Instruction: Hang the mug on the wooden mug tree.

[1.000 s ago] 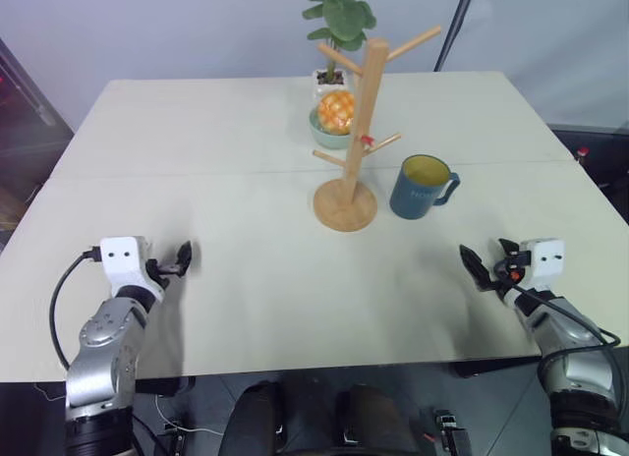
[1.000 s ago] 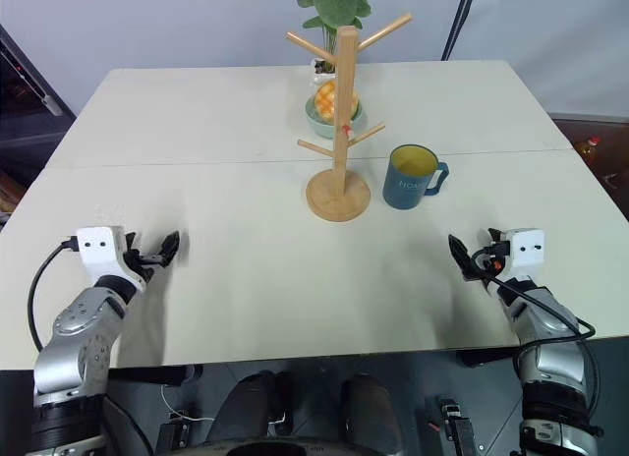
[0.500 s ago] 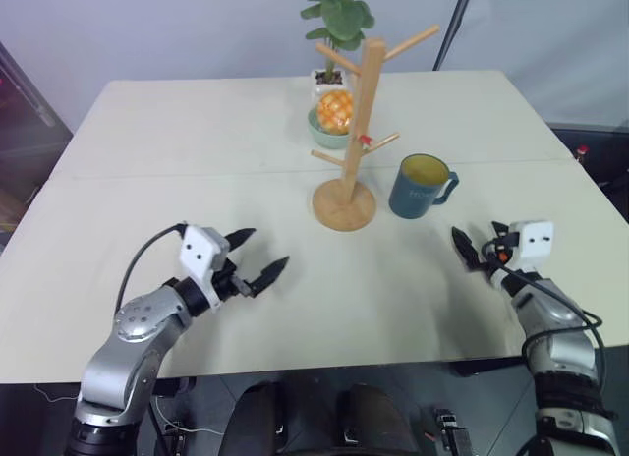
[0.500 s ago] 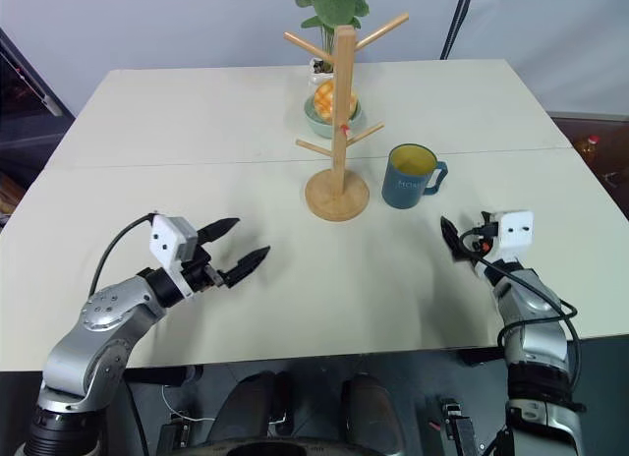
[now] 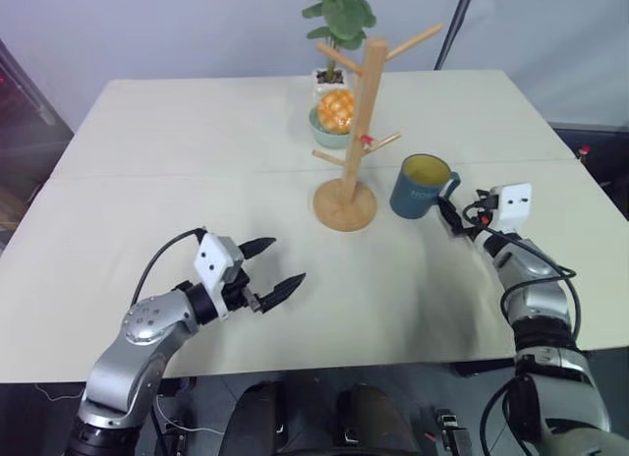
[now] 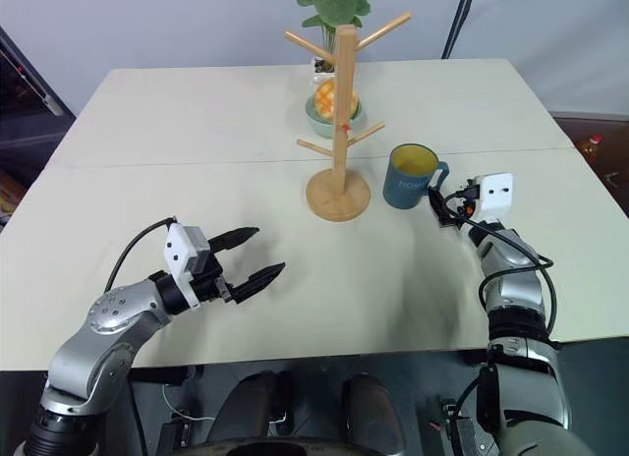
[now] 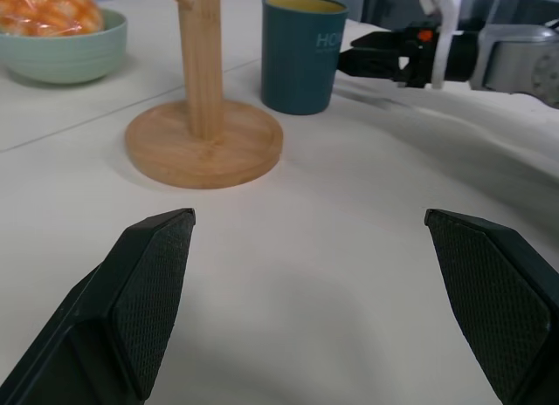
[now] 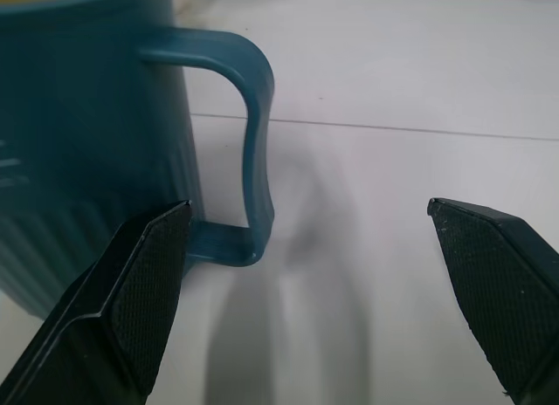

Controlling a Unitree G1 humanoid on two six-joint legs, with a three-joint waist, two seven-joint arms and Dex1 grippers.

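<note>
mug [image 5: 420, 187], handle facing right end effector [image 5: 448, 218]

Before me: wide cream-white rectangular table [image 5: 197, 161], seam across middle. Behind it plain pale grey wall [image 5: 177, 28]. Thin black slanted pole [image 5: 454, 28] at my right. Dark floor [image 6: 600, 132] beyond.

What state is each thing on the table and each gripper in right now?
mug: upright on the table, beside the tree's base, not hung, not held.
wooden mug tree: upright, pegs bare.
right gripper: open, at the mug's handle, not gripping.
left gripper: open, holding nothing, above the table.
bowl: upright behind the tree, holding an orange fruit.
potted plant: upright at the far edge.
</note>
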